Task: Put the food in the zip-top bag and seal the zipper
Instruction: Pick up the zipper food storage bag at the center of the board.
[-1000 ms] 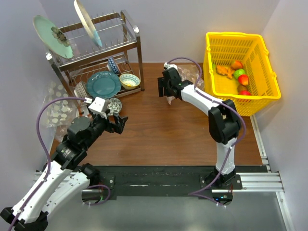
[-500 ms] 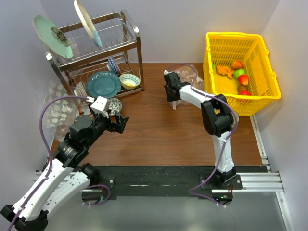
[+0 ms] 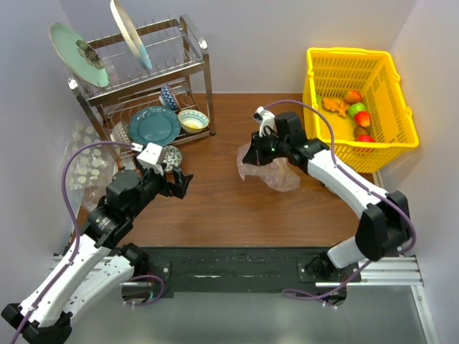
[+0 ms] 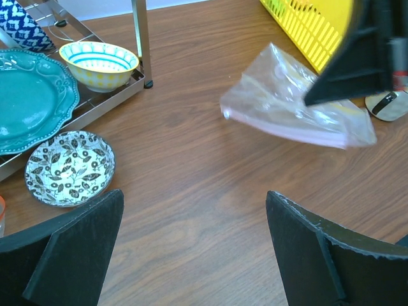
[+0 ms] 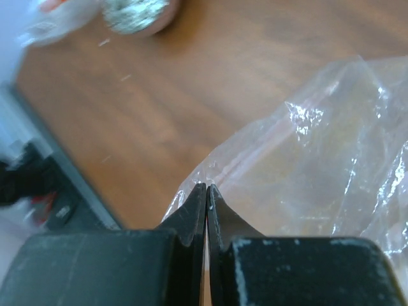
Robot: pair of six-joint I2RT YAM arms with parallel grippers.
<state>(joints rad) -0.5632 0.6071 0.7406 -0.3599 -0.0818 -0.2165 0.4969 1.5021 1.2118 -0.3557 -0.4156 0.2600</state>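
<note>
The bag (image 3: 269,166) is pinched at its edge by the closed right gripper (image 3: 259,147) near the table's (image 3: 215,208) centre, seemingly for repositioning. The left gripper (image 3: 179,180) is held open; the food (image 3: 356,111) is seen in the far-right-corner basket (image 3: 391,107).

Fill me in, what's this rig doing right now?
The right end effector is shut on an edge of the zip-top bag, holding it near the middle of the table. The left end effector is open and holds nothing, hovering near the dish rack. The food sits in the yellow basket; the bag looks empty.
</note>
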